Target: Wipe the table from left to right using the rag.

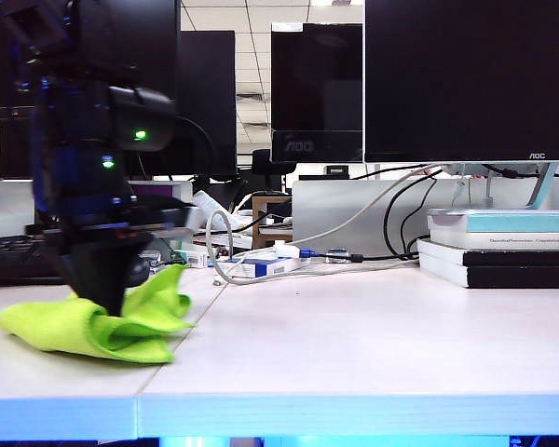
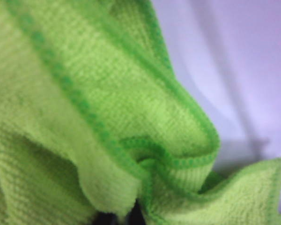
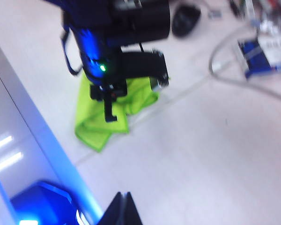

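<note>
Lime-green and crumpled, the rag [image 1: 93, 321] lies on the left panel of the table [image 1: 354, 335], close to the thin seam [image 1: 182, 340] between the two panels and not far from the front edge. The left end effector [image 1: 107, 293] comes straight down into the middle of the cloth, its black tip buried in the folds, with a raised flap of rag standing up on its right side. In the left wrist view the rag [image 2: 107, 122] fills nearly everything, its stitched darker-green hem curling round a bunched fold; the fingers themselves are hidden under the cloth, and the left end effector is closed tight on the rag. The right wrist view looks across the pale table [image 3: 215, 154] at the left arm [image 3: 117, 28], dark with a green light, standing over the rag [image 3: 107, 115]. The right end effector [image 3: 123, 208] shows in that view as a dark pointed tip, fingers pressed together with nothing between them, above bare table and well apart from the cloth. Towards the back of the table in the exterior view lie a loop of grey cable [image 1: 261, 270], a stack of books [image 1: 503, 247] on the right, and dark monitors [image 1: 466, 79] behind.
</note>
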